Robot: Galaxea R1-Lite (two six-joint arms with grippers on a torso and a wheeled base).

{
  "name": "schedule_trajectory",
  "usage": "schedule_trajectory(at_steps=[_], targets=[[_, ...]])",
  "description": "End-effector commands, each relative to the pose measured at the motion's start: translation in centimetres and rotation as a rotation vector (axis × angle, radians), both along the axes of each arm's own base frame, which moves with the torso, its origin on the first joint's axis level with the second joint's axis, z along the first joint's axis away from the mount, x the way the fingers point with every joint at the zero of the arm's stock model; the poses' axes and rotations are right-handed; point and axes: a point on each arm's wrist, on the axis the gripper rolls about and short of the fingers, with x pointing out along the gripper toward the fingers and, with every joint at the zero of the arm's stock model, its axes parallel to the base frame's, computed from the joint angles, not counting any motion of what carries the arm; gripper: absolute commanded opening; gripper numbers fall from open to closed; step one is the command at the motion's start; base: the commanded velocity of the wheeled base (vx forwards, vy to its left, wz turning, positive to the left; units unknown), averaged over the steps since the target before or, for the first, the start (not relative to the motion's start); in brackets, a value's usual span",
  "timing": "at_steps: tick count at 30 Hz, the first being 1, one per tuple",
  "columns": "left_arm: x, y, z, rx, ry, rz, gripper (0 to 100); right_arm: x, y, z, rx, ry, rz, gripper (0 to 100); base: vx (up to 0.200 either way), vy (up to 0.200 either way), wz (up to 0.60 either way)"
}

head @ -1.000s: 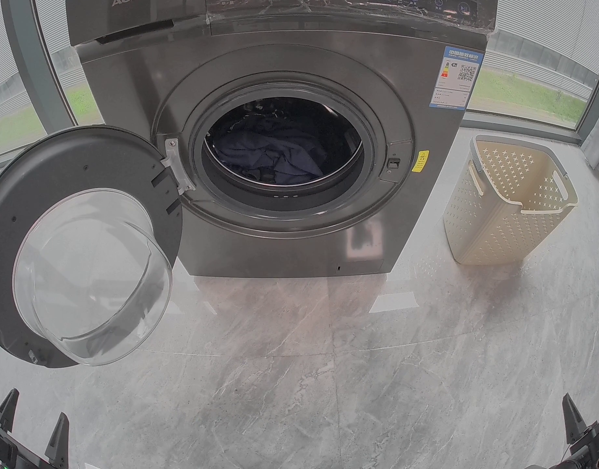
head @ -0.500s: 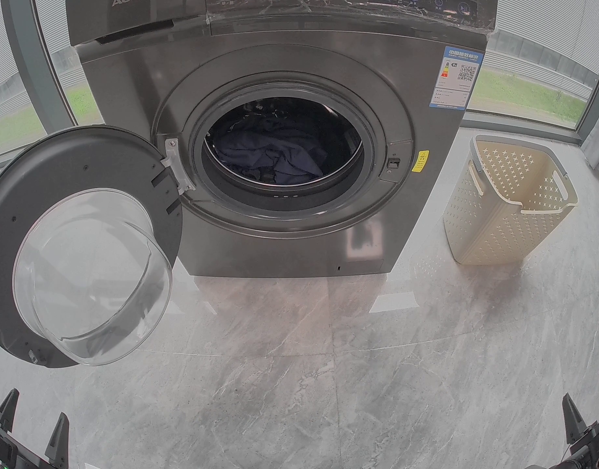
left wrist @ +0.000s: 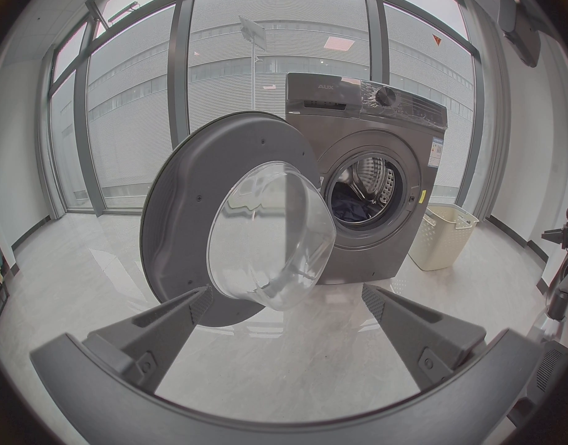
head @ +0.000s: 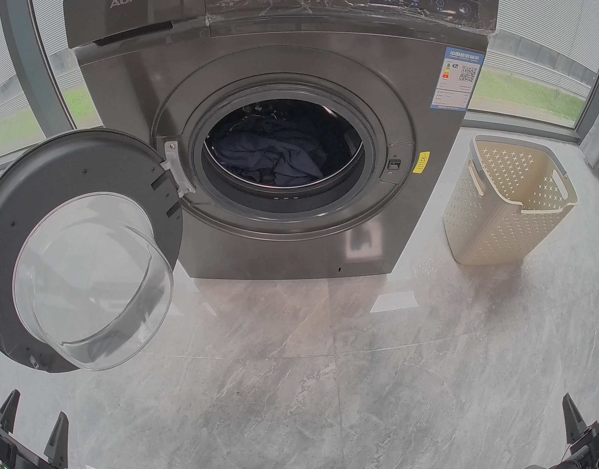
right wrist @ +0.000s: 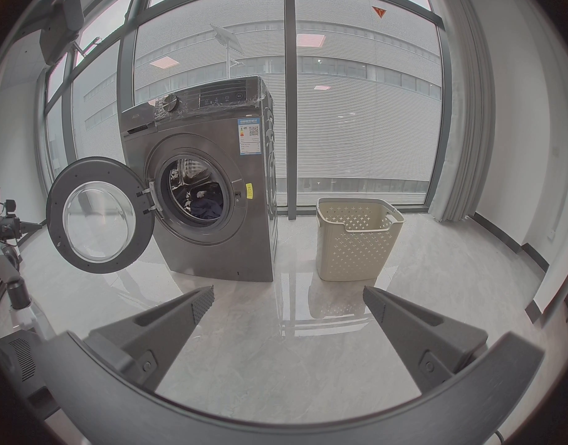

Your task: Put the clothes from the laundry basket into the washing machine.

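Clothes (head: 273,154) lie in the washing machine (head: 280,255); confirm the laundry basket (head: 488,229) is empty; left gripper (head: 37,404), right gripper (head: 585,383) spread, unloaded.

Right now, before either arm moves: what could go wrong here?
1. The open door hangs out in front of the left gripper. A forward reach on that side could strike it.
2. The dark clothes lie near the drum's front lip. Closing the door might pinch a fold in the seal.
3. The laundry basket looks empty and light, and it stands close beside the washing machine. The right gripper could tip it in passing.
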Motion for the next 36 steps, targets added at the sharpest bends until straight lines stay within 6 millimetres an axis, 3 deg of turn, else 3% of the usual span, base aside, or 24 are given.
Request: schedule_trajectory(at_steps=[1,8,17,29,36], targets=[[0.03,0.00,-0.43,0.003,0.005,0.001,100,0.05,0.00,-0.46,0.000,0.007,0.002,100,0.000,0.200,0.00],[0.03,0.00,-0.43,-0.003,0.005,0.002,100,0.07,0.00,-0.46,-0.003,0.008,-0.003,100,0.000,0.029,0.00],[0.03,0.00,-0.43,-0.003,0.005,0.002,100,0.05,-0.01,-0.46,0.000,0.007,0.001,100,0.000,0.000,0.40],[0.03,0.00,-0.43,-0.003,0.005,0.002,100,0.05,-0.01,-0.46,0.000,0.007,0.001,100,0.000,0.200,0.00],[0.04,0.00,-0.47,-0.003,0.006,0.004,100,0.05,-0.01,-0.46,0.000,0.007,0.001,100,0.000,0.000,0.00]])
